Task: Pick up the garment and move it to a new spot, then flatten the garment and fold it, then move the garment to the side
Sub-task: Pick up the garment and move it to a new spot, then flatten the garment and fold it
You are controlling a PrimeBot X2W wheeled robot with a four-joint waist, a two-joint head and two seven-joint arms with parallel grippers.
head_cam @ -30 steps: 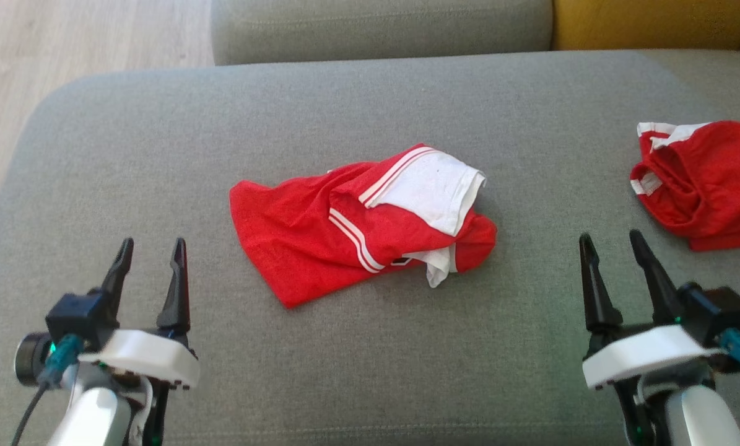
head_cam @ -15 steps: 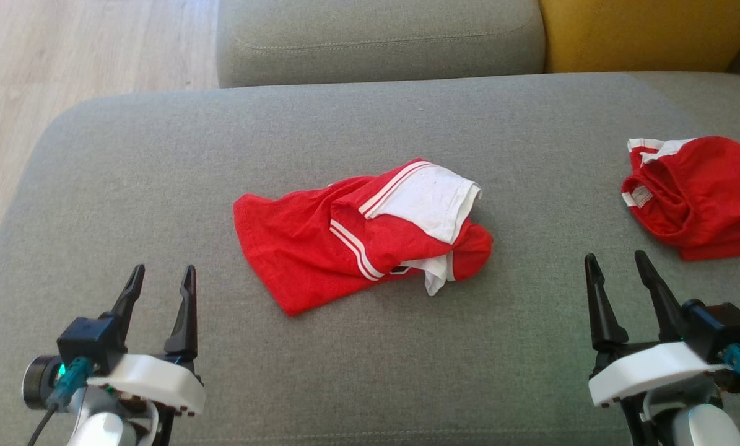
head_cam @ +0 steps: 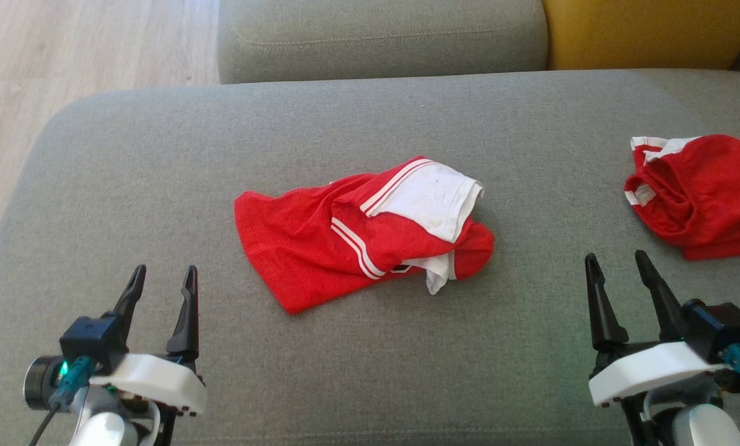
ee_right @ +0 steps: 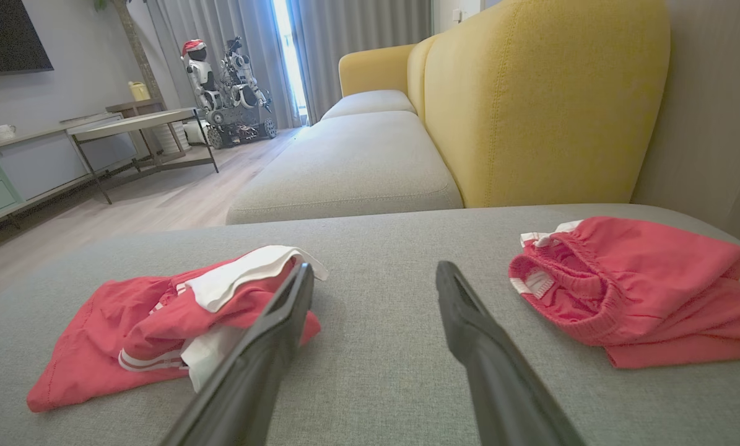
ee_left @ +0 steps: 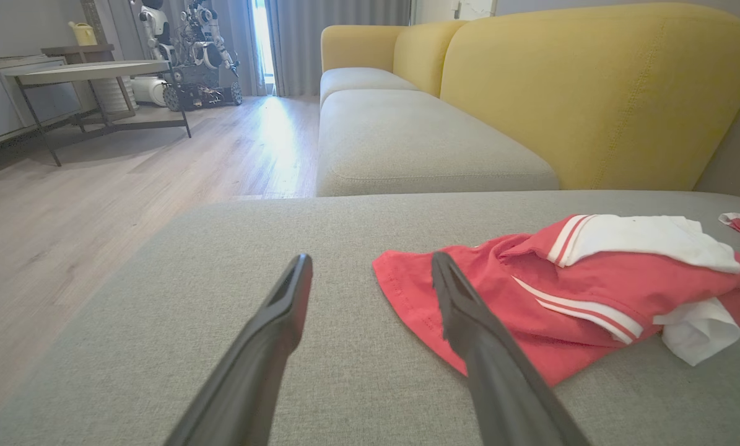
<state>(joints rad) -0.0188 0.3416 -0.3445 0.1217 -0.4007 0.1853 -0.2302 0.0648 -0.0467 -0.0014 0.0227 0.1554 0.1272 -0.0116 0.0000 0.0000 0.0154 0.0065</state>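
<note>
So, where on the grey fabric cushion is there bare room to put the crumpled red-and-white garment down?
Bare grey fabric cushion lies left of the crumpled red-and-white garment, behind it up to the second grey seat, and between it and the bunched red shorts. Crowded: the right edge, where those shorts lie.

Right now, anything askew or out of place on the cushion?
The red-and-white garment lies crumpled on the grey cushion, white panel folded over. A second red garment sits bunched at its right edge. Nothing damaged or spilled.
</note>
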